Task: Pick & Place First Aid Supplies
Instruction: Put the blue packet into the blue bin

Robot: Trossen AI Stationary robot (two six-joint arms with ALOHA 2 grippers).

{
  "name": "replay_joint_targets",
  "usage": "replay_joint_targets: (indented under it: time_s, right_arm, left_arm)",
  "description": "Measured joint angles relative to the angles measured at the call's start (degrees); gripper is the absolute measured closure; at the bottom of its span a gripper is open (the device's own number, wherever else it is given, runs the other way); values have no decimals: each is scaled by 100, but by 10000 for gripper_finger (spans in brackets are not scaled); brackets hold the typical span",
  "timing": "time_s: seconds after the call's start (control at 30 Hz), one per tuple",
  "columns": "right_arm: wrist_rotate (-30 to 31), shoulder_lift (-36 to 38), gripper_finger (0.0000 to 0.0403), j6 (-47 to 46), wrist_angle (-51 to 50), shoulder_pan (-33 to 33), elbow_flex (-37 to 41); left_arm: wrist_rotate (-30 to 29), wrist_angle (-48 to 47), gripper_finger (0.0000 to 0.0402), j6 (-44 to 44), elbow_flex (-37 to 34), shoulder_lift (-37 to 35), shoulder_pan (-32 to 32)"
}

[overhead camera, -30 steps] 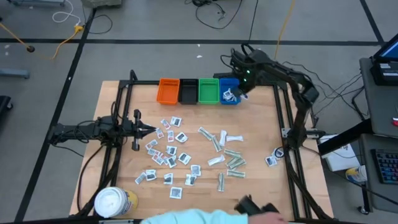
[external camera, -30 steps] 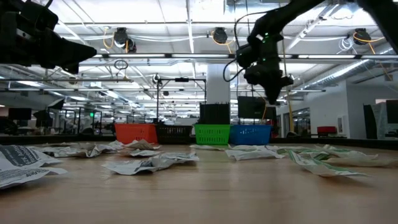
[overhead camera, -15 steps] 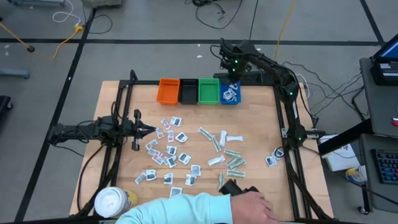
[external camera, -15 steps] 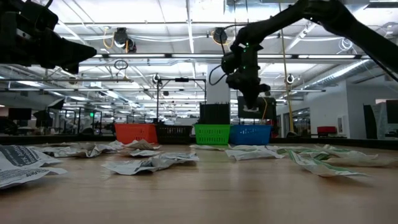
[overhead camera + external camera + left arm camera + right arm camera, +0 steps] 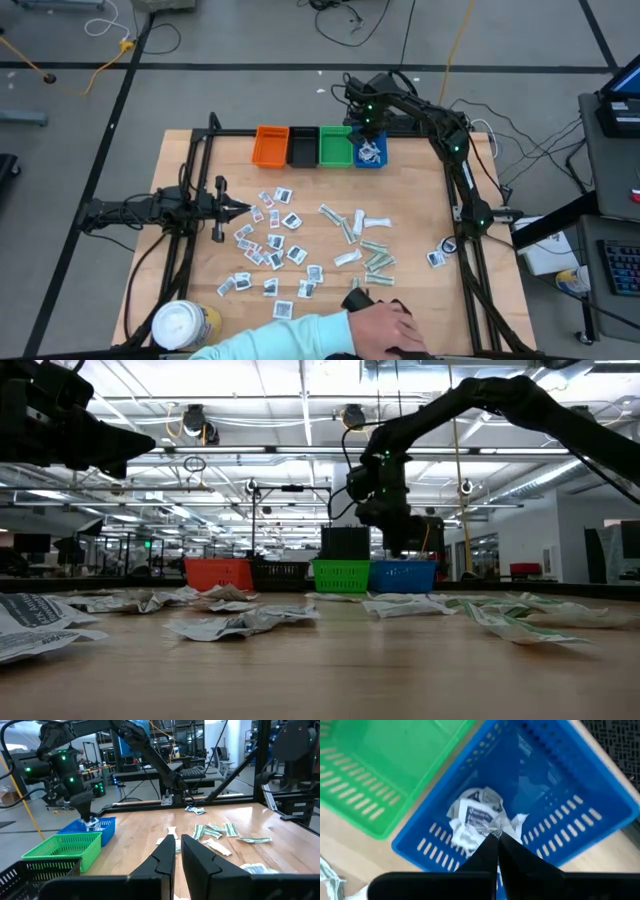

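At bottom centre, a person's hand (image 5: 385, 328) reaches over the table edge; mid-frame, first aid supplies (image 5: 290, 245) lie scattered, left gripper (image 5: 243, 209) pressed together beside them; upper centre, right gripper (image 5: 371, 150), fingers together, hangs above packets in the blue bin (image 5: 370, 158).

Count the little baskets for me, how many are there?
4, side by side along the table's far edge: orange bin, black bin, green bin, then blue bin with packets inside. None seems hidden.
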State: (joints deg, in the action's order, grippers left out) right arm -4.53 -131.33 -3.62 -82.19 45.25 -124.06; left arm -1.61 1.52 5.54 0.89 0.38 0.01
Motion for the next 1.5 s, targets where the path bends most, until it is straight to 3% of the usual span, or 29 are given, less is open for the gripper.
replay_joint_targets:
  time_s: [0.27,0.57,0.7,1.23,1.5]
  right_arm:
    - [2,-7,383,16,352,-11,407]
    - [1,374,277,-22,283,-35,434]
    - [2,654,255,-183,72,-53,434]
    - [6,1398,264,-550,-337,-745,481]
    - [1,2354,264,-621,23,-1777,1784]
  left_arm:
    - [0,0,364,-2,0,0,0]
    - [-2,0,364,0,-2,0,0]
    - [-1,0,364,0,-2,0,0]
    - [0,0,364,0,0,-1,0]
    - [0,0,364,-2,0,0,0]
